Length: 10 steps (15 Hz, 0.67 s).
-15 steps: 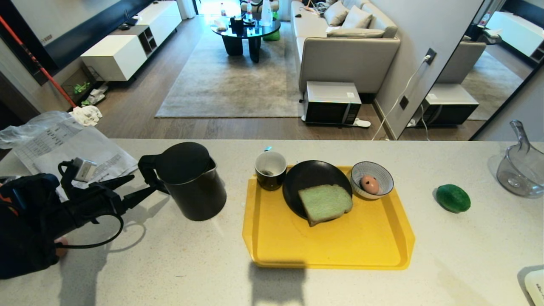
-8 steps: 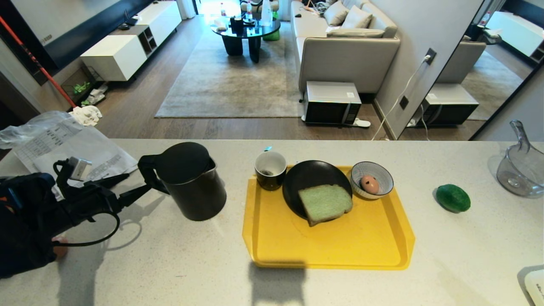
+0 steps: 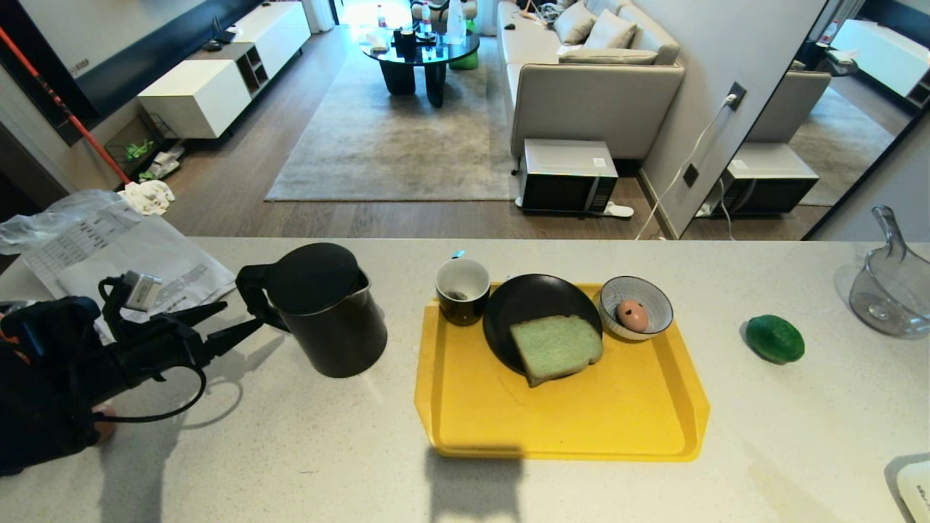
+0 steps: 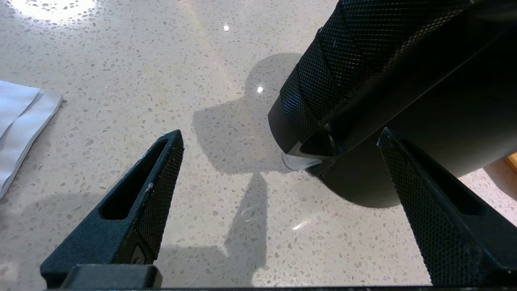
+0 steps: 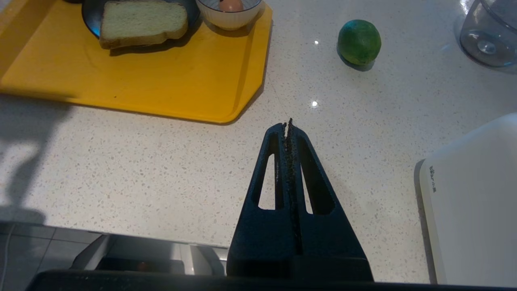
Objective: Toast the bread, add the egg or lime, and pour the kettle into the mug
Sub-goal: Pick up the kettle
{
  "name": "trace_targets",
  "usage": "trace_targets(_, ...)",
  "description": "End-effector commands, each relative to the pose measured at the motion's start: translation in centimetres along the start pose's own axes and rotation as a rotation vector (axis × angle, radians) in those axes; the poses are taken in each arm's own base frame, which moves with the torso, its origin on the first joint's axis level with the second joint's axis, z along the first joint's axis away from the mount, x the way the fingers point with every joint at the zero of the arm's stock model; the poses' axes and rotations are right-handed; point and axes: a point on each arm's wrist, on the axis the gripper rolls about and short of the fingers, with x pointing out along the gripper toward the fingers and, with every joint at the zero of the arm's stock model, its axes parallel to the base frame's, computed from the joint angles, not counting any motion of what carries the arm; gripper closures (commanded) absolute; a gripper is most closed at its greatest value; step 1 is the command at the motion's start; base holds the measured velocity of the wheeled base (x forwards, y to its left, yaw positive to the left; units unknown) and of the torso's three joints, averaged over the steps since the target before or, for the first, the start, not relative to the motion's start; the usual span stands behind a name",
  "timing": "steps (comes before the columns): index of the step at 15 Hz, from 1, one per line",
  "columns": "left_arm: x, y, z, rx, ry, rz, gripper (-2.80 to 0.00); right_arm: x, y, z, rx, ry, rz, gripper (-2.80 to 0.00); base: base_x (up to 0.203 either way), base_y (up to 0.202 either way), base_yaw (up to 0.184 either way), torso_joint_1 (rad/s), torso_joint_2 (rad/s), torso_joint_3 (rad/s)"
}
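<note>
Kettle (image 3: 330,312) stands on the counter with its handle (image 3: 251,294) turned toward the left gripper (image 3: 236,319), whose fingers are spread wide, probably to enclose it.

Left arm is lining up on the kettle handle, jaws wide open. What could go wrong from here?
The left gripper has only one finger beside the kettle handle; closing now may miss the handle or nudge the kettle. The mug stands close to the bread, so a swinging pour could splash the slice.
</note>
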Motion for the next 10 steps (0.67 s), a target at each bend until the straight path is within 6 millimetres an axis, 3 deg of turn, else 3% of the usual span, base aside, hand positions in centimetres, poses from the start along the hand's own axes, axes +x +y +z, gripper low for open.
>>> trace_targets(1, 0.0, 0.1, 0.1, 0.008, -0.007, -0.006, -2.80, 0.0, 0.0, 0.0, 0.000, 0.002, 0.001, 0.00, 0.000, 0.000, 0.000, 0.000, 0.00, 0.000)
trace_targets(6, -0.2, 0.1, 0.7, -0.017, 0.017, 0.004, -2.80, 0.0, 0.0, 0.0, 0.000, 0.002, 0.001, 0.00, 0.000, 0.000, 0.000, 0.000, 0.00, 0.000)
trace_targets(10, 0.8, 2.1, 0.5, 0.024, 0.000, 0.019, -2.80, 0.0, 0.0, 0.0, 0.000, 0.002, 0.001, 0.00, 0.000, 0.000, 0.000, 0.000, 0.00, 0.000)
